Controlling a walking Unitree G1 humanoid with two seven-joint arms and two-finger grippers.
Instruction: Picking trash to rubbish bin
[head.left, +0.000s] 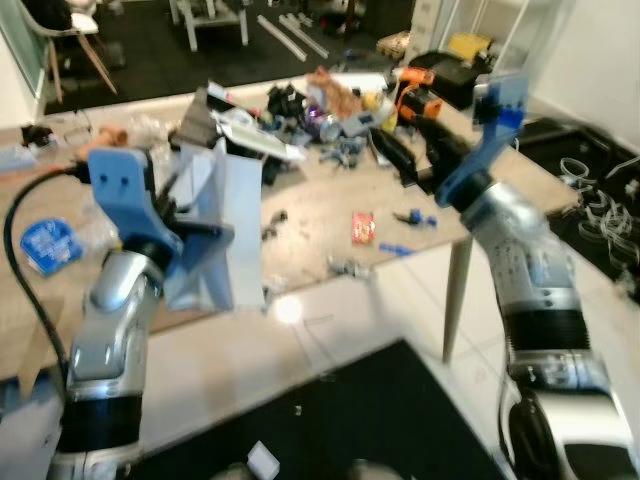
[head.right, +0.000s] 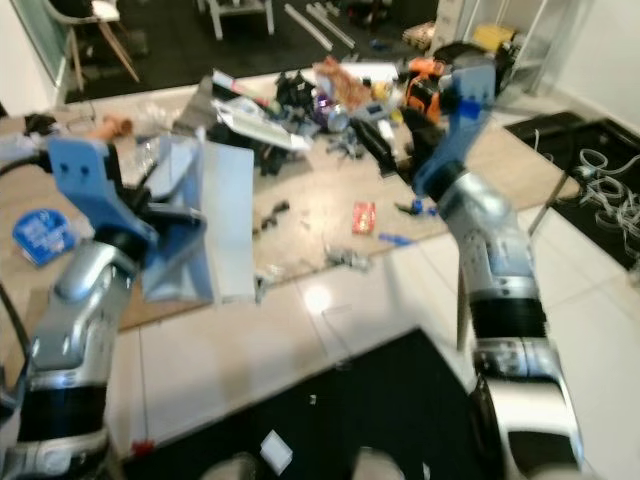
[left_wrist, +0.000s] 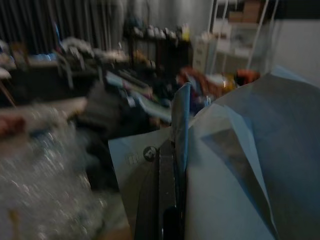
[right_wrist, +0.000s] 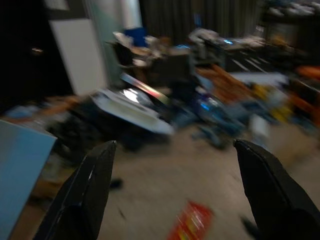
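Observation:
My left gripper (head.left: 192, 228) is shut on a large folded pale blue-grey paper sheet (head.left: 236, 225), holding it upright over the near edge of the wooden table (head.left: 310, 215). In the left wrist view the black fingers (left_wrist: 165, 192) pinch the sheet's edge (left_wrist: 240, 180). My right gripper (head.left: 422, 152) hovers open over the table's right part, nothing between its fingers (right_wrist: 87, 192). A small red wrapper (head.left: 363, 227) lies on the table ahead of it, also low in the right wrist view as the wrapper (right_wrist: 190, 222).
A heap of tools, plastic and scraps (head.left: 320, 105) crowds the table's far side, with an orange tool (head.left: 418, 95). A blue round disc (head.left: 45, 245) lies at the left. A table leg (head.left: 457, 290), black mat (head.left: 380, 420), white scrap (head.left: 262, 460) and cables (head.left: 600, 205) are on the floor.

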